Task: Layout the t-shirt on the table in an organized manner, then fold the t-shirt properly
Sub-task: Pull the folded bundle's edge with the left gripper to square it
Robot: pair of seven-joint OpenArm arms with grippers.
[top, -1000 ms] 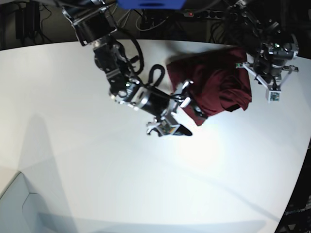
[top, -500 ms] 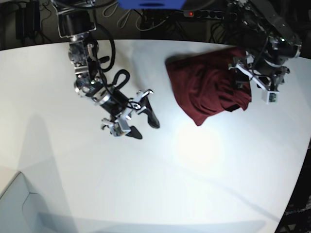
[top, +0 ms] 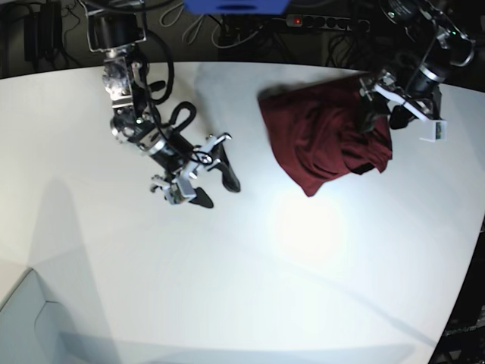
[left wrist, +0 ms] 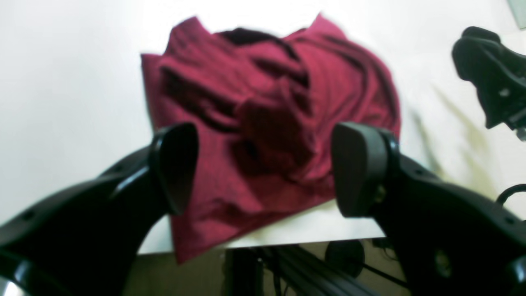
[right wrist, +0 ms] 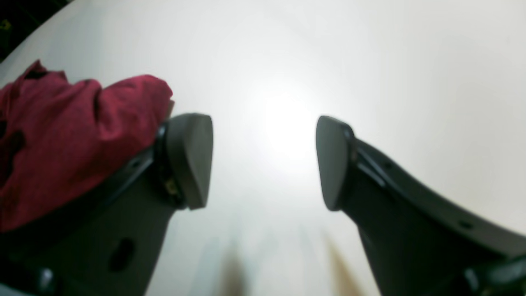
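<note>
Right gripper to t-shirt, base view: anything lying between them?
Nothing. In the base view only bare white table separates the right gripper from the t-shirt. The right wrist view agrees: just tabletop shows between its open jaws.

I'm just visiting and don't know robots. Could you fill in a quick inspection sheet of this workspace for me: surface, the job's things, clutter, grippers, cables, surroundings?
Surface: large plain white table, curved edge, glare patch near the middle.
Job's things: dark maroon thin-fabric t-shirt, crumpled in a heap near the table's far edge, not laid out or folded.
Clutter: nothing seen on the table.
Grippers: left gripper open, fingers either side above the t-shirt, holding nothing; right gripper open over bare table, apart from the t-shirt.
Cables: black cables and a power strip behind the table.
Surroundings: dark background, a blue object at the top edge.
</note>
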